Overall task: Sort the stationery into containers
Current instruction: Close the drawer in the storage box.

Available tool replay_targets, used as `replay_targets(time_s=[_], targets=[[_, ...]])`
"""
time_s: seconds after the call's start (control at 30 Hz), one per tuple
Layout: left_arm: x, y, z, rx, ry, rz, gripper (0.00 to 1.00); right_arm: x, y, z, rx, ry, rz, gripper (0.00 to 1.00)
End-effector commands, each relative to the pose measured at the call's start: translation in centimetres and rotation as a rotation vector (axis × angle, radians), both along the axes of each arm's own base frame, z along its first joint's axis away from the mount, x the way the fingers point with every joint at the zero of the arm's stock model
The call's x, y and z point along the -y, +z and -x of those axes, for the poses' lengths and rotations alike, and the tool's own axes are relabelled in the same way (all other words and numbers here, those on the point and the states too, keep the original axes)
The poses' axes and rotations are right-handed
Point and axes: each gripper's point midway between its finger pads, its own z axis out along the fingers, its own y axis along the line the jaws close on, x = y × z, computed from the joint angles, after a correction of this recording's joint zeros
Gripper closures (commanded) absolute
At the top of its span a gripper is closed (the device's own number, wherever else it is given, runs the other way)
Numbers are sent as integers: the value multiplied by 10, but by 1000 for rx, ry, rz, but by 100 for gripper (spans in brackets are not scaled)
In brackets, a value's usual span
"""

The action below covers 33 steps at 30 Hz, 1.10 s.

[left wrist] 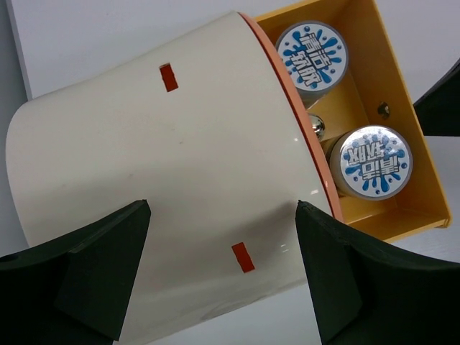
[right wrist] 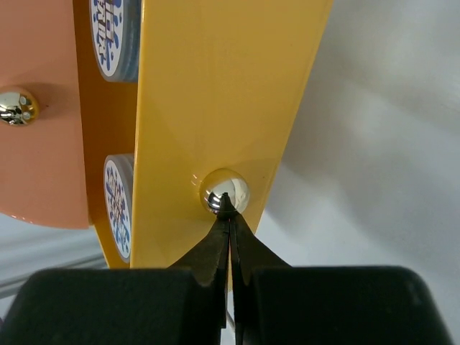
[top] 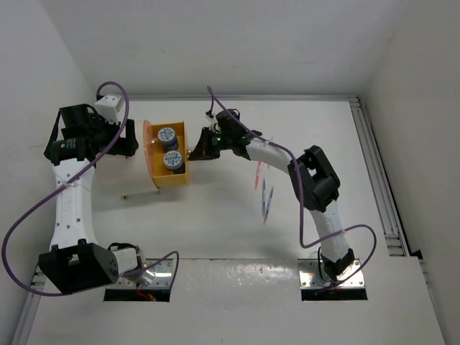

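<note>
An orange drawer (top: pixel 167 171) lies pulled out of the cream-white drum cabinet (left wrist: pixel 144 165), and two blue-and-white rolls (top: pixel 167 135) (top: pixel 172 159) stand inside it. The left wrist view shows both rolls (left wrist: pixel 311 55) (left wrist: pixel 374 162) from above. My left gripper (left wrist: pixel 223 208) is open, both fingers over the outside of the cabinet's curved top; I cannot tell whether they touch it. My right gripper (right wrist: pixel 228 205) is shut, its tips against the brass knob (right wrist: pixel 225 192) on the drawer's outer end (right wrist: pixel 208 108). A pink pen (top: pixel 258 176) and blue pens (top: pixel 266 200) lie on the table under the right arm.
The cabinet's orange front (right wrist: pixel 43 144) carries a second brass knob (right wrist: pixel 16 106). A small brass piece (top: pixel 124 195) lies on the table left of the drawer. A metal rail (top: pixel 377 172) runs along the table's right edge, and white walls close in the back and sides.
</note>
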Motion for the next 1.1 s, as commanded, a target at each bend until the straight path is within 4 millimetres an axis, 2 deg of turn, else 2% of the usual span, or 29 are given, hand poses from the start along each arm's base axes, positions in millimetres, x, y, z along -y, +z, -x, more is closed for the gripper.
replay_targets(time_s=[0.0,0.07,0.27,0.37,0.47,0.5,0.57,0.63,0.67,0.77,0.87,1.03,1.07], targets=[[6,-20,14,-78,-10,51,12,-30,41,-8,82,19,-129,100],[7,-23,14,-84,-17,52,12,-36,35,-7,67,27,-137,100],[6,-35,18,-115,-26,43,12,-53,43,3,70,75,-187,100],[6,-21,17,-78,-26,44,12,-54,46,8,73,91,-195,100],[-16,13,11,31,126,19,10,-49,49,14,76,98,-191,100],[-38,25,10,69,240,-33,10,-48,50,14,81,97,-190,100],[-57,50,11,132,360,-47,10,-45,50,15,89,98,-184,100],[-74,60,13,143,436,-65,10,-42,49,14,90,97,-180,100],[-86,72,15,167,474,-72,8,-41,49,14,88,94,-177,100],[-106,81,15,171,515,-77,6,-39,47,14,82,94,-169,100],[-112,78,10,152,459,-33,6,-34,47,13,86,89,-164,100],[-131,54,2,87,418,23,6,-26,46,12,92,82,-154,100],[-126,49,-1,73,375,60,7,-24,46,10,97,80,-152,100]])
